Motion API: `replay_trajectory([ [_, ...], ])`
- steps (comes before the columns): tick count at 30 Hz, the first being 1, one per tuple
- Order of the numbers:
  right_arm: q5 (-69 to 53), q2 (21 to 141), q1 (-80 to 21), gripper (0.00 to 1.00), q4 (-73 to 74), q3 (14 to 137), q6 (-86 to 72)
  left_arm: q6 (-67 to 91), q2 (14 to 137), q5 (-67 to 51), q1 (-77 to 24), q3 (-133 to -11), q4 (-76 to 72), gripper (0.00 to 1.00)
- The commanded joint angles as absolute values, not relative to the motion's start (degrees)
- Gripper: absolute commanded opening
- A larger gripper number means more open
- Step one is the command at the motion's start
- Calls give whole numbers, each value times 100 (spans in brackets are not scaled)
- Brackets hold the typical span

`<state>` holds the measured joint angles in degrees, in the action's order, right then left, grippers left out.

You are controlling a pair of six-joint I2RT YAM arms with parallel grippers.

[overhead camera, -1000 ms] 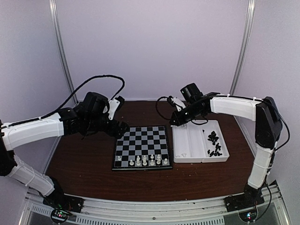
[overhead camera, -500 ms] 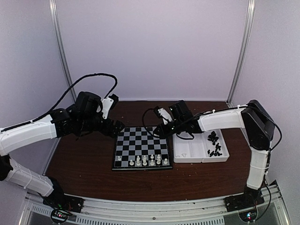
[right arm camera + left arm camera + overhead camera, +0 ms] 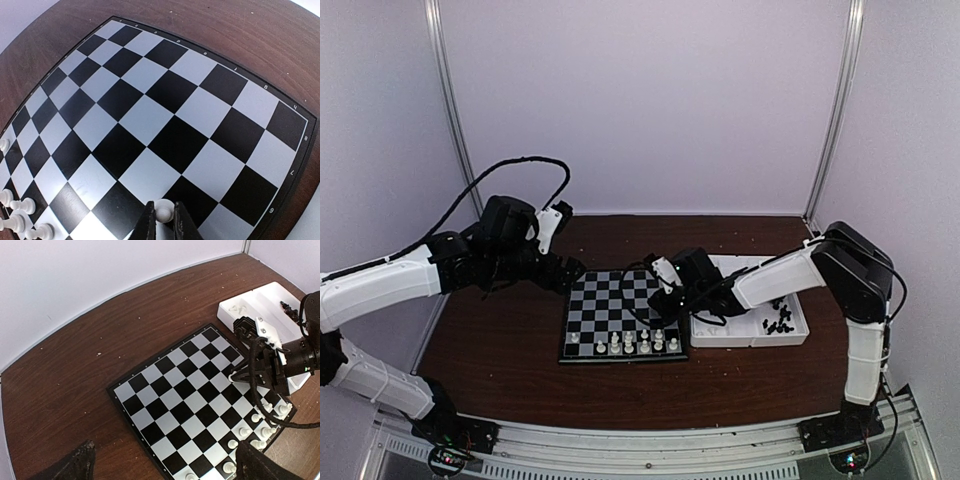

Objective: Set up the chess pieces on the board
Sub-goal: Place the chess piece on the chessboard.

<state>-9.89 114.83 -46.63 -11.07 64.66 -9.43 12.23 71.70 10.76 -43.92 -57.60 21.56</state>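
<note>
Right wrist view: the right gripper (image 3: 163, 206) pinches a small round-headed white piece (image 3: 163, 213) between nearly closed fingers, low over the board (image 3: 150, 110), a flat grid of black and pale checks inside a thin dark rim. Seen from above, the grip sits near the board's 3 o'clock edge, while more white pieces (image 3: 630, 343) stand along its 6 o'clock side. Black pieces (image 3: 778, 320) lie heaped in a white tray (image 3: 798, 335) at the board's 3 o'clock. The left gripper (image 3: 568, 272) hangs wide open and empty at 10 o'clock.
</note>
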Motion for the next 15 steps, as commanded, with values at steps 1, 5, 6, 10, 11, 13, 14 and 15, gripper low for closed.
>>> replay_trajectory([
  [1,-646,11569,-4712,15,-1508,6350,-981,1203,7222,1136,-4351,-5887,2163,98],
  [5,-534,11445,-4744,23,-1527,6229,-896,1202,7233,1152,-4351,-5884,2159,98],
  [6,-527,11405,-4741,23,-1502,6223,-884,1204,7229,1145,-4351,-5881,2167,98],
  [10,-485,11211,-4750,26,-1363,6228,-851,1216,7216,1138,-4351,-5888,2171,98],
  [11,-475,11166,-4744,27,-1291,6254,-864,1221,7216,1134,-4351,-5889,2173,98],
  [13,-454,11077,-4738,29,-1091,6339,-908,1230,7203,1130,-4351,-5889,2183,98],
  [14,-448,11037,-4737,29,-971,6393,-932,1237,7194,1132,-4351,-5889,2182,98],
  [15,-437,10986,-4737,30,-836,6455,-979,1238,7186,1129,-4351,-5889,2199,98],
])
